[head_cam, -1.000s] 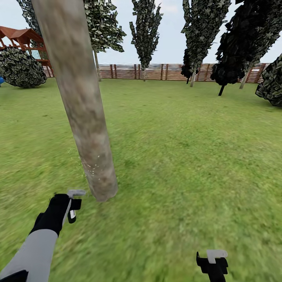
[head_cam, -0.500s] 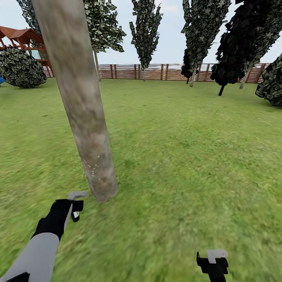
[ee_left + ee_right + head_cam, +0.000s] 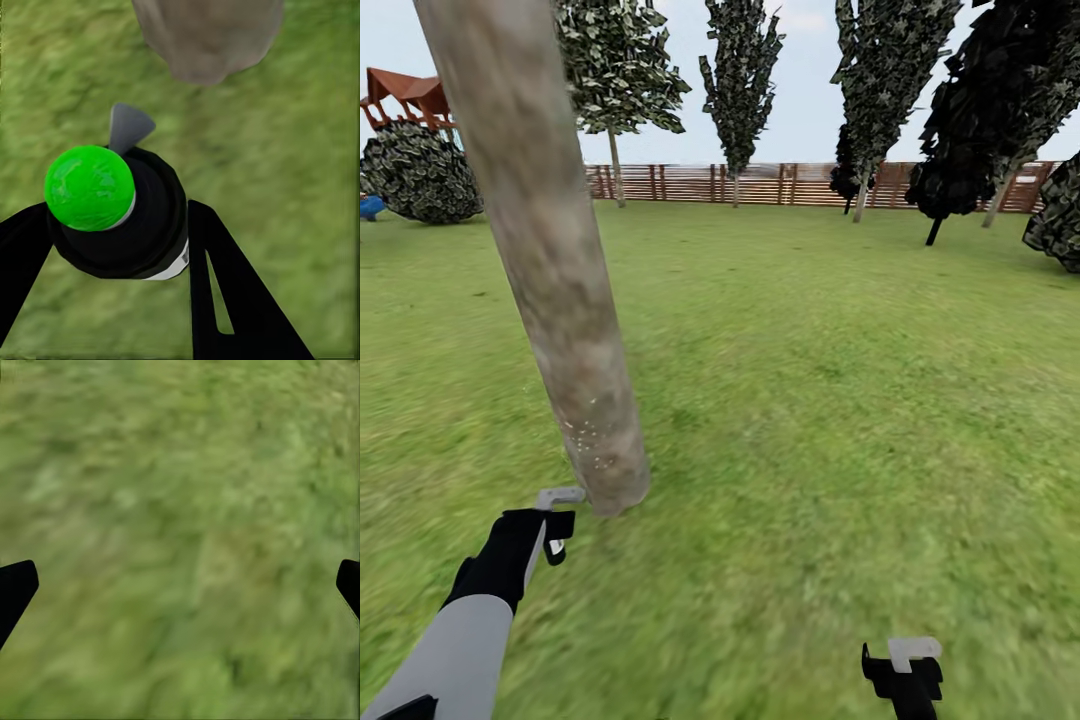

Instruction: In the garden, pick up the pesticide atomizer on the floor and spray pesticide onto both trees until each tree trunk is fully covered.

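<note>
The thick tree trunk [image 3: 550, 270], mottled grey-brown and beige, rises tilted from the green floor [image 3: 820, 420] and serves here as the landmark; small pale specks sit on its bark low down, just above its foot. Close to the foot of this trunk, on the robot's side, the left gripper [image 3: 550, 530] holds the pesticide atomizer [image 3: 555, 500], whose grey nozzle points toward the trunk and stops short of the bark. In the left wrist view the atomizer [image 3: 120, 214] appears as a black round body with a bright green cap and a grey spout, the black fingers [image 3: 232, 300] are clamped on both sides of it, and the base of the trunk [image 3: 206, 37] stands beyond the spout. The right gripper [image 3: 905, 675] hangs over bare grass, well apart from the trunk on the right side; in the right wrist view its two dark fingertips [image 3: 15, 589] sit wide apart at the edges with only grass [image 3: 180, 540] between them. Far behind the trunk runs the brown slat fence [image 3: 760, 183], with several dark leafy trees [image 3: 740, 80] before it and a round bush [image 3: 420, 175] to the left of the trunk
</note>
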Controlling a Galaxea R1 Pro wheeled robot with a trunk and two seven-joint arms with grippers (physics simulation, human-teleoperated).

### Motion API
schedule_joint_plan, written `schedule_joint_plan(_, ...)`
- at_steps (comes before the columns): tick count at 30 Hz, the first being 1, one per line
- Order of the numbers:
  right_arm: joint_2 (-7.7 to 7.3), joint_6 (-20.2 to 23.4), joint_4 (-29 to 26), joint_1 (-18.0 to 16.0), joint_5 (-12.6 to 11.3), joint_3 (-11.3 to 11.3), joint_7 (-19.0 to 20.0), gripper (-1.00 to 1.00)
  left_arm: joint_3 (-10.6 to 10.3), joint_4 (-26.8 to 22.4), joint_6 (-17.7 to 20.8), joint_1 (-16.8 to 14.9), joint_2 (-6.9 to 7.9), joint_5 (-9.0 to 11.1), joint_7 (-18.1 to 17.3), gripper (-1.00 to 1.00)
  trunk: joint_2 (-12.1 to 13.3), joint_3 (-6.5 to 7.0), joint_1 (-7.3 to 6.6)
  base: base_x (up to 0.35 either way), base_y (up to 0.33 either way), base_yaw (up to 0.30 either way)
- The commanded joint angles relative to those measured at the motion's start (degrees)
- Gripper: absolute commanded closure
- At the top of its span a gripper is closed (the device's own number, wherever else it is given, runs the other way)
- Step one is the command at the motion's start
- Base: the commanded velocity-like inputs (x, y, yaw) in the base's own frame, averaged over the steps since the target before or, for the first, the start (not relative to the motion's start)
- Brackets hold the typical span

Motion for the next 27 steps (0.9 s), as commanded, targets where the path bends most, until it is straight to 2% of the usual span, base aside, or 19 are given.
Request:
schedule_joint_plan(1, 0.02, -0.1, 0.1, 0.0, 0.6, -0.4, -0.2, -1.00, 0.3, -0.1, 0.2, -0.1, -0.10, -0.6, -0.6, 1.00, 0.0, -0.05, -0.01, 0.052, -0.270, 0.260)
schedule_joint_plan(8, 0.04, -0.1, 0.1, 0.0, 0.6, -0.4, -0.2, -1.00, 0.3, -0.1, 0.2, -0.1, -0.15, -0.5, -0.6, 1.00, 0.0, -0.05, -0.01, 0.236, -0.167, 0.275)
schedule_joint_plan(12, 0.06, -0.1, 0.1, 0.0, 0.6, -0.4, -0.2, -1.00, 0.3, -0.1, 0.2, -0.1, -0.22, -0.5, -0.6, 1.00, 0.0, -0.05, -0.01, 0.046, -0.254, 0.238)
schedule_joint_plan(27, 0.04, -0.1, 0.1, 0.0, 0.6, -0.4, -0.2, -1.00, 0.4, -0.2, 0.3, -0.1, -0.40, -0.5, -0.5, 1.00, 0.0, -0.05, -0.01, 0.018, -0.274, 0.009)
